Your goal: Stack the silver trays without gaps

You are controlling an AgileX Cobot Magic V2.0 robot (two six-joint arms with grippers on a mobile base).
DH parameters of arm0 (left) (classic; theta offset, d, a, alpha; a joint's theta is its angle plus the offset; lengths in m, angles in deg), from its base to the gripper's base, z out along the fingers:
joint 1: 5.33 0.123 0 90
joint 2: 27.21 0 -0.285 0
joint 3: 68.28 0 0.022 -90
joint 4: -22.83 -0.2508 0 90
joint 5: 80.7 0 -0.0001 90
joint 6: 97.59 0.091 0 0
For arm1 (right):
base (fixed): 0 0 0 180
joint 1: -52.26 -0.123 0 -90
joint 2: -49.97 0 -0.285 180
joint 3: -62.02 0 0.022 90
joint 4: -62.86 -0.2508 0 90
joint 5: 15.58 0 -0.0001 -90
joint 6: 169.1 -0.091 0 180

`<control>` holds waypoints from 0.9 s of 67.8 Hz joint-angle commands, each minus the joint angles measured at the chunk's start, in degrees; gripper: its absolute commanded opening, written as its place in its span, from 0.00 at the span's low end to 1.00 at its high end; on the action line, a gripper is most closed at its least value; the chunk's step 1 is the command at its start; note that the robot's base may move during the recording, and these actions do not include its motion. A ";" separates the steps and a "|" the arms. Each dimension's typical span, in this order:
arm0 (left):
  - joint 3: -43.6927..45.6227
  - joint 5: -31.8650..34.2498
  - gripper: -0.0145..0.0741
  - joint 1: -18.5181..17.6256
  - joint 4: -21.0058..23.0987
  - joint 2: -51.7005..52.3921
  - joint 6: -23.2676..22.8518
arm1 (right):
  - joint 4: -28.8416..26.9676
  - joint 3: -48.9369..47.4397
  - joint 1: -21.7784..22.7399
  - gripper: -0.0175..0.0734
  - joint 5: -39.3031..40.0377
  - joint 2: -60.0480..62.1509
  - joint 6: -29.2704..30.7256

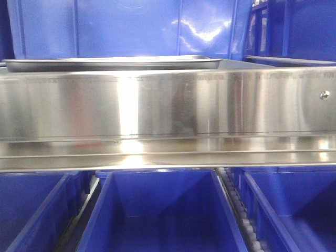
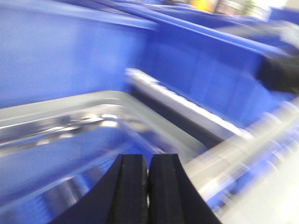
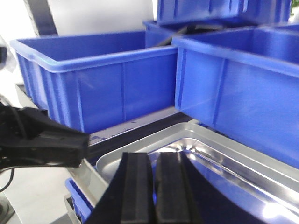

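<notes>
Shelving of bright steel, ringed by blue bins, forms the setting.

Left end effector (image 2: 147, 186): two black pads pressed together with only a hairline seam between them, nothing held. It hangs over the inside of a tray (image 2: 70, 140), near that tray's rounded corner. This view is blurred by motion, so finer detail cannot be told.

Right end effector (image 3: 154, 191): black pads likewise closed against each other, nothing between them. It sits above the near rim of a tray (image 3: 224, 163), whose shiny floor mirrors the blue around it.

Trays: in the front view, one tray (image 1: 113, 63) lies flat on the top of the shelf, left of centre, seen edge-on, its rolled rim catching the light. Whether more than one is stacked there cannot be told from this angle. Whether the wrist views show the same tray or two cannot be told either.

Shelf panel (image 1: 168, 105): broad brushed-steel face across the front view, with a screw (image 1: 325, 94) at its right end.

Bins: a bin (image 3: 93, 79) stands just behind the tray in the right wrist view, another (image 3: 243, 88) overhangs the tray's right side. Further bins (image 1: 163, 210) sit in a row below the shelf, and one (image 1: 126, 26) rises behind the tray.

Black arm part (image 3: 42, 140): at left in the right wrist view, beside the tray.
</notes>
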State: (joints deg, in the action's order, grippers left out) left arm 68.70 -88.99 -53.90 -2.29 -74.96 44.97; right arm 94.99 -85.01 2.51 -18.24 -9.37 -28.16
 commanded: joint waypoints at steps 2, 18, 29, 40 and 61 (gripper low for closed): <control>-0.18 0.97 0.15 -3.21 -1.38 2.84 0.42 | 0.98 3.42 -0.01 0.17 1.13 5.75 0.31; -0.18 0.18 0.15 -4.04 -3.47 10.62 0.42 | 0.98 6.91 -0.01 0.17 0.23 16.66 0.31; -0.18 0.16 0.15 -4.04 -5.05 13.31 0.42 | 0.98 6.91 -0.01 0.17 0.21 19.13 0.31; -0.18 0.16 0.15 -4.04 -5.05 13.31 0.42 | 0.98 6.91 -0.01 0.17 0.21 19.13 0.31; -0.18 0.16 0.15 -4.04 -5.05 13.31 0.42 | 0.98 6.91 -0.01 0.17 0.31 19.12 0.31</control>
State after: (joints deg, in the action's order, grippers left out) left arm 68.52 -89.45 -57.72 -6.87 -62.01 45.19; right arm 95.12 -78.20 2.51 -18.35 9.49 -28.16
